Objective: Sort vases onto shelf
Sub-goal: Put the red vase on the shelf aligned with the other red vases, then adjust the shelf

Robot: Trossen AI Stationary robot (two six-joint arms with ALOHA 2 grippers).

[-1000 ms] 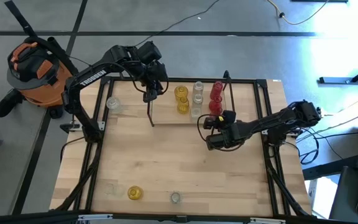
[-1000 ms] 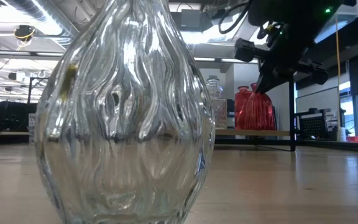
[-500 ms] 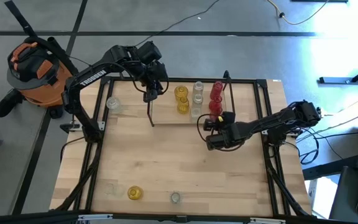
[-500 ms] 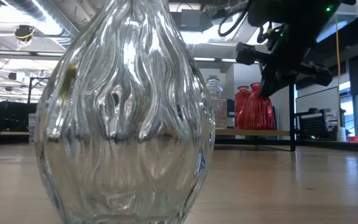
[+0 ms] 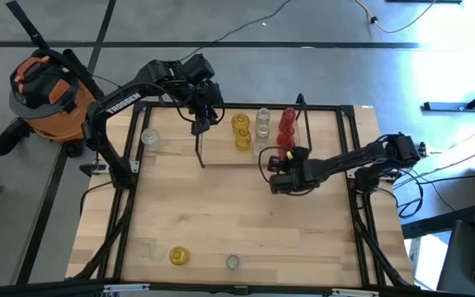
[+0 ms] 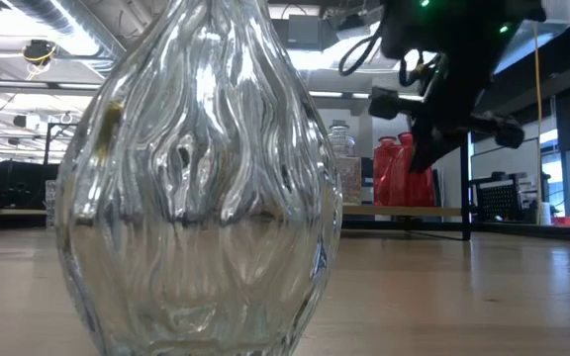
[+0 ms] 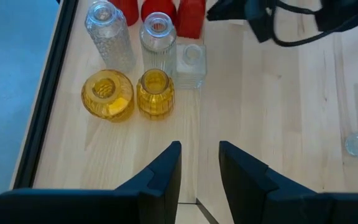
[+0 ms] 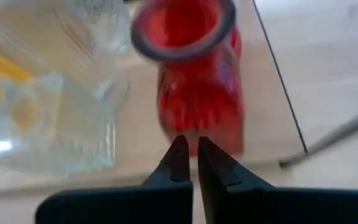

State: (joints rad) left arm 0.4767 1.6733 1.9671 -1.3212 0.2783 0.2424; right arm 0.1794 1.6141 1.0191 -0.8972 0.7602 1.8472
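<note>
1. Nearest the front edge of the wooden surface (image 5: 246, 214) stand two unsorted pieces: a squat yellow glass vase (image 5: 179, 256) and, near it, a small clear glass jar (image 5: 232, 262). In the low view a large rippled clear glass vase (image 6: 196, 178) fills the foreground, probably that same clear piece seen close up.
2. Mid-surface, the right gripper (image 5: 276, 172) sits just in front of the shelf's near right end. Its jaws are nearly closed with nothing between them, their tips pointing at a ribbed red glass vase (image 8: 191, 74) just ahead.
3. Farther back, the light-wood shelf in a black wire frame (image 5: 221, 157) carries three sorted groups: two yellow glass vases (image 7: 129, 93), three clear glass jars (image 7: 154, 43) and the red glass vases (image 5: 286, 128) at its right end.
4. The left gripper (image 5: 198, 125) hovers over the shelf's left end, jaws a little apart and holding nothing.
5. Off the shelf to the left, one clear glass jar (image 5: 150, 138) stands alone on the surface.
6. Judged from this, most vases are placed; three appear left to sort: the two at the front and the one at the left.
</note>
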